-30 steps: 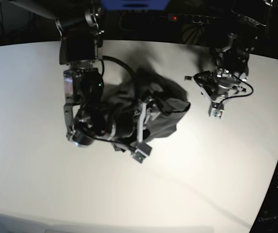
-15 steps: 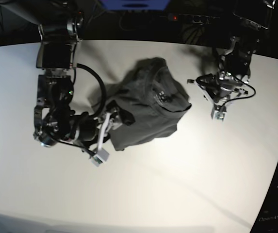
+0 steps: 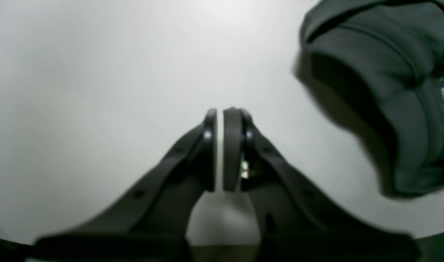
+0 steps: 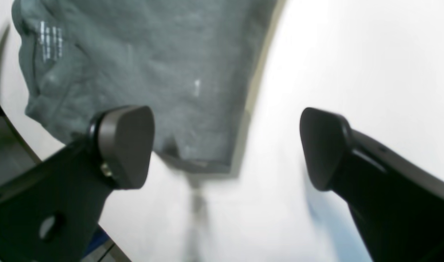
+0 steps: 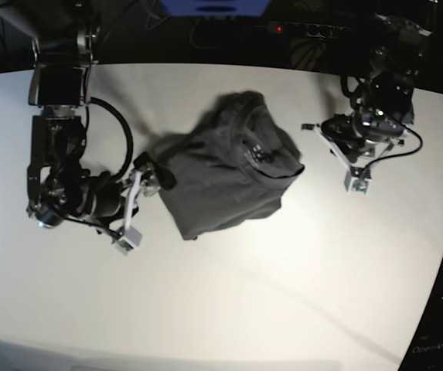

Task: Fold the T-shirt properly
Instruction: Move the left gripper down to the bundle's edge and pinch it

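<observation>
While crumpled: the T-shirt [image 5: 225, 174] lies bunched at frame centre, unfolded.
Right gripper [image 5: 140, 209]: jaws spread wide, empty, at the shirt's left edge, likely placed to grab it.
Left gripper [image 5: 350, 158]: closed, empty, parked aside upper right.

T-shirt [image 5: 225, 174]: plain dark charcoal grey, small pale mark
Surface [image 5: 283, 294]: plain white
Left claw [image 3: 219, 120]: black
Right claw [image 4: 225, 145]: black pads

- A white desk [image 5: 229, 309] fills most of the base view, its far edge curving against a dark background.
- Beyond that far edge sit a blue object [image 5: 213, 8] and a small red light [image 5: 279, 28].
</observation>
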Motion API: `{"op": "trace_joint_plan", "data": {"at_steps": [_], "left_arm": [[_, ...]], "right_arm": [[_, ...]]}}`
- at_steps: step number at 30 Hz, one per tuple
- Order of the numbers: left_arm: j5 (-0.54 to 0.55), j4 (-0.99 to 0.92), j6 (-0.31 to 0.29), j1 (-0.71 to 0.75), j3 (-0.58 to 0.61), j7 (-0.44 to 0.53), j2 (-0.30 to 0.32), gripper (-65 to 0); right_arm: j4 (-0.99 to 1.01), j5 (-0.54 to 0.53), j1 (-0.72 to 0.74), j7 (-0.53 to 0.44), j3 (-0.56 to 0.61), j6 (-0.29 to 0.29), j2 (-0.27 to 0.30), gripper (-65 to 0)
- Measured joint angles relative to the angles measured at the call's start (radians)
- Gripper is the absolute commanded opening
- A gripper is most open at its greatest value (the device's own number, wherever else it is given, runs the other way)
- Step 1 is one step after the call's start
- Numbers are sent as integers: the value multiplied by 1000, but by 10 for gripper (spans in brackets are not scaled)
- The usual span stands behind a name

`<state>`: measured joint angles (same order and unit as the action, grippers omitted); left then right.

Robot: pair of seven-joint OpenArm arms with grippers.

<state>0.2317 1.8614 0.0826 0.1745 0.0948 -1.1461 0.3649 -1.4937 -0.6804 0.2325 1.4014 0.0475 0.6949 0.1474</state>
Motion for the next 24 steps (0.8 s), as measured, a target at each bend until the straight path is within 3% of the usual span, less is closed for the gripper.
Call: {"op": "trace_joint_plan", "data": {"at_steps": [5, 9, 17, 24], "left_arm": [[-6, -1, -11, -14, 1, 5, -40, -616], [-3, -3, -90, -40, 1, 5, -58, -616], [-10, -76, -101, -62, 0, -9, -74, -616], [-8, -15, -101, -119, 0, -3, -50, -611]], "right_arm": [[0, 87, -8, -1, 0, 0, 1, -32], [0, 109, -9, -3, 2, 0, -18, -30], [0, 117, -11, -2, 2, 0, -15, -30], [0, 117, -11, -2, 2, 0, -15, -29]]}}
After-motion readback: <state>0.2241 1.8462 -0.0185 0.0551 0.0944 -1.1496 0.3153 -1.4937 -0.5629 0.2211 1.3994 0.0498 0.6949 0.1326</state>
